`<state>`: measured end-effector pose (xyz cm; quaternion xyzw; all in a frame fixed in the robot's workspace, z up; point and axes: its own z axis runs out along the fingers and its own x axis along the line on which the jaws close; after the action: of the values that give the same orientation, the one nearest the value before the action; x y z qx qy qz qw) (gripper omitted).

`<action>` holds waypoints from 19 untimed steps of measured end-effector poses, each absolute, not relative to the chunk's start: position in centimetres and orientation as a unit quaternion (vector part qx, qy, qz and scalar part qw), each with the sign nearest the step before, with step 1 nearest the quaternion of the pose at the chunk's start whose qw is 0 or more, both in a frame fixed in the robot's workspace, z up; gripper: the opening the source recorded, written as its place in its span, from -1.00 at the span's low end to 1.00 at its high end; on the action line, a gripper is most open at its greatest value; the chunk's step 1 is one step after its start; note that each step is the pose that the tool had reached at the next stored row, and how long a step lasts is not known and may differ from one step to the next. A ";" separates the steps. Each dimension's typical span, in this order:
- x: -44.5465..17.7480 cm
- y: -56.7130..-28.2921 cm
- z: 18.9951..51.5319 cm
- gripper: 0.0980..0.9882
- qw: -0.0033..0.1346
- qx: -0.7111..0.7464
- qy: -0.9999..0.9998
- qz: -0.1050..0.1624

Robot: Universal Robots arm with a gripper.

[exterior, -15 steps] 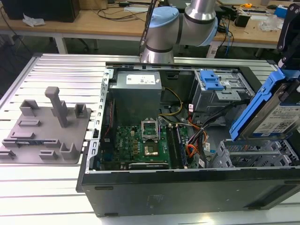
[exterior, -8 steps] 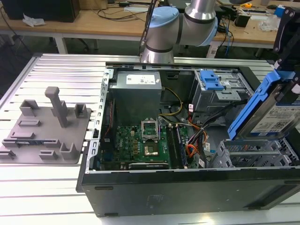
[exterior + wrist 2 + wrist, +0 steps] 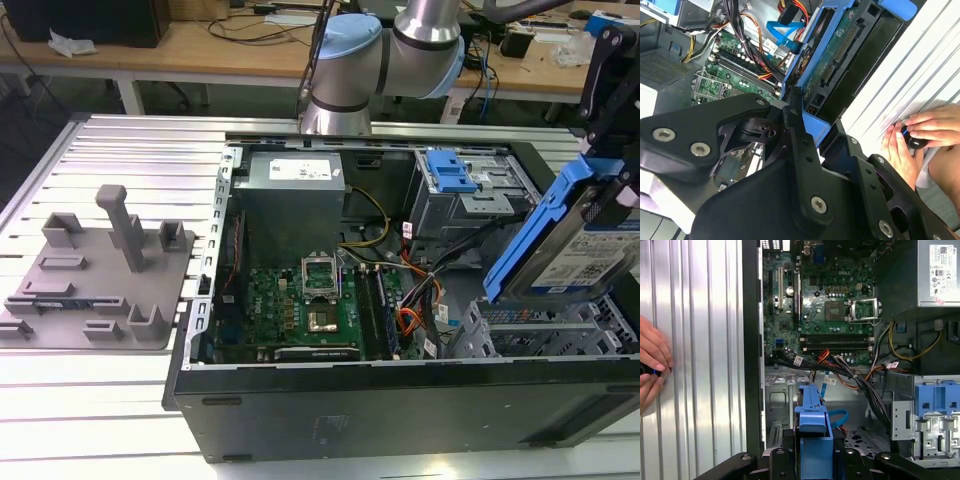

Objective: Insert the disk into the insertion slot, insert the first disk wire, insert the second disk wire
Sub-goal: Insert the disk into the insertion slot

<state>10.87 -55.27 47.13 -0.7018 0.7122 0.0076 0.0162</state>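
Disk (image 3: 585, 250) was clamped in the gripper (image 3: 612, 172) at the exterior view's right edge, tilted just above the insertion slot (image 3: 540, 335) and not yet seated; judged from this, insertion and both wire connections were all outstanding.

The gripper (image 3: 814, 460) clasps the disk (image 3: 813, 415) by its blue frame, with the motherboard (image 3: 825, 305) at twelve o'clock from it, the blue-latched bay (image 3: 937, 405) at three and a hand (image 3: 651, 367) near nine.
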 end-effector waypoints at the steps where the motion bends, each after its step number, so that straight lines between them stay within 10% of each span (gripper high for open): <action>1: 10.9 -55.3 47.1 -0.39 0.016 -0.702 0.712 0.008; 19: 11.0 -55.5 46.7 -0.39 0.016 -0.700 0.714 0.008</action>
<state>10.96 -55.51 46.71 -0.6997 0.7142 0.0076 0.0162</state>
